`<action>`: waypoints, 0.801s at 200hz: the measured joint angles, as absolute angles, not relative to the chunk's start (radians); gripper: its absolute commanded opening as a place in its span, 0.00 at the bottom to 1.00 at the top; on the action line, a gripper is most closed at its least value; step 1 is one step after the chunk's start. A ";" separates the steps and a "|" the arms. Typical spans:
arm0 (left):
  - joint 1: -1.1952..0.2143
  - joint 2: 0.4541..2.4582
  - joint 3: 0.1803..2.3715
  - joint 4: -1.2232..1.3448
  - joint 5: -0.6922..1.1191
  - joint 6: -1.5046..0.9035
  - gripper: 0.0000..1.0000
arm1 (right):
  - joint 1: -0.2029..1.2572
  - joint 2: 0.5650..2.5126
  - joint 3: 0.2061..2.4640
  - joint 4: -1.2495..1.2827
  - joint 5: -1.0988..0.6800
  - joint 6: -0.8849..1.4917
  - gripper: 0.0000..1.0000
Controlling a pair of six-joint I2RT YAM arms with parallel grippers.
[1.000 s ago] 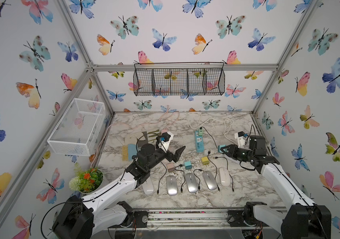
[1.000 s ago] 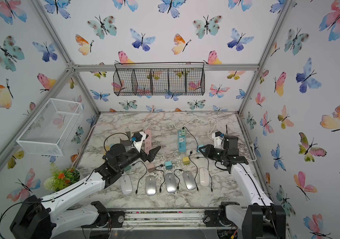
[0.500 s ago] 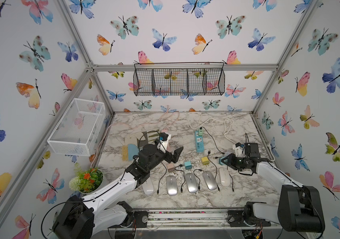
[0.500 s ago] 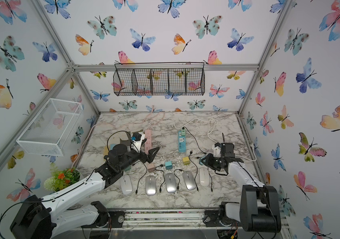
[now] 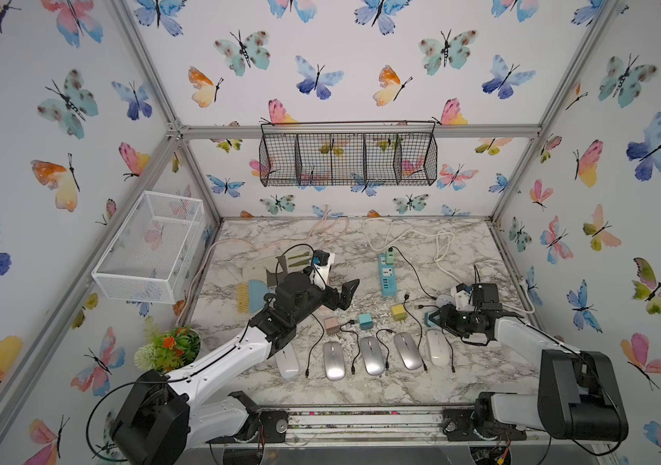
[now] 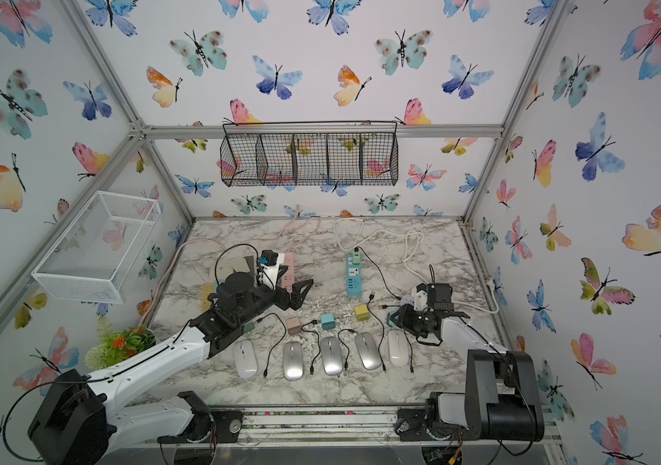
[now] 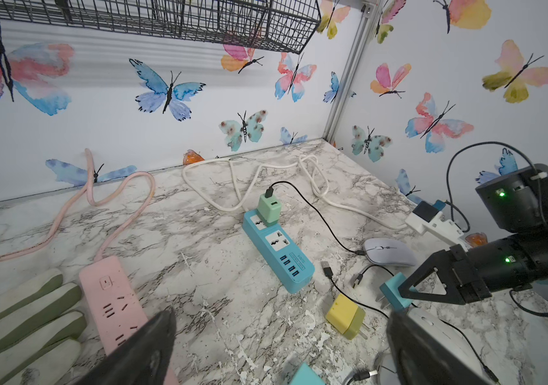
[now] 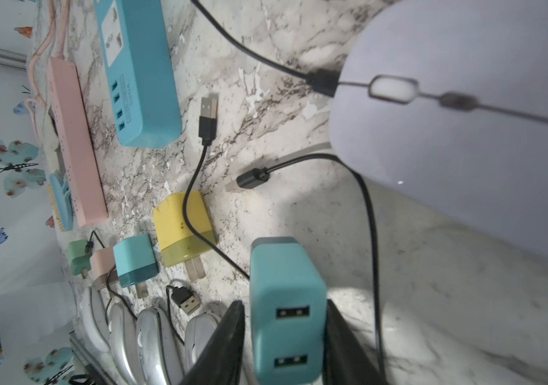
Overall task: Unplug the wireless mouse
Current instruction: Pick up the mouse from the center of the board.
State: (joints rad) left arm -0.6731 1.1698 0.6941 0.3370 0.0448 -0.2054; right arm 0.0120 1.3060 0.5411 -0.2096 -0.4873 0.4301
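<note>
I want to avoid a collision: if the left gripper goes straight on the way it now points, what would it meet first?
Probably the teal power strip, at its USB-port end; the open left gripper aims at it with nothing between. Height is unclear; it may pass above.

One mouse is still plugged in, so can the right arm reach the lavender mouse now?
Probably yes: the lavender mouse lies close beside the right hand, only a loose cable between, but the teal charger between its jaws must go first.

Both top views overlook the whole table; wrist cameras sit close above it.
</note>
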 measured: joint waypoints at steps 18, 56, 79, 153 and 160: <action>-0.673 1.178 0.711 0.314 0.022 -0.231 0.98 | 0.012 1.274 0.543 -0.210 -0.453 0.428 0.54; -0.668 1.205 0.755 0.250 0.006 -0.263 0.98 | 0.012 1.230 0.558 -0.237 -0.368 0.425 0.59; -0.660 1.219 0.781 0.211 0.043 -0.271 0.98 | 0.012 1.214 0.596 -0.264 -0.274 0.411 0.63; -0.617 1.226 0.793 0.173 0.165 -0.286 0.98 | 0.012 1.530 0.955 -0.490 -0.054 0.242 0.98; -0.609 1.226 0.792 0.173 0.178 -0.289 0.98 | 0.012 1.557 0.970 -0.515 -0.037 0.233 0.98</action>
State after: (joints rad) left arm -0.6086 1.2259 0.7921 0.1734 0.1780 -0.2893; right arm 0.0120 1.5570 0.9703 -0.5152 -0.0372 0.2329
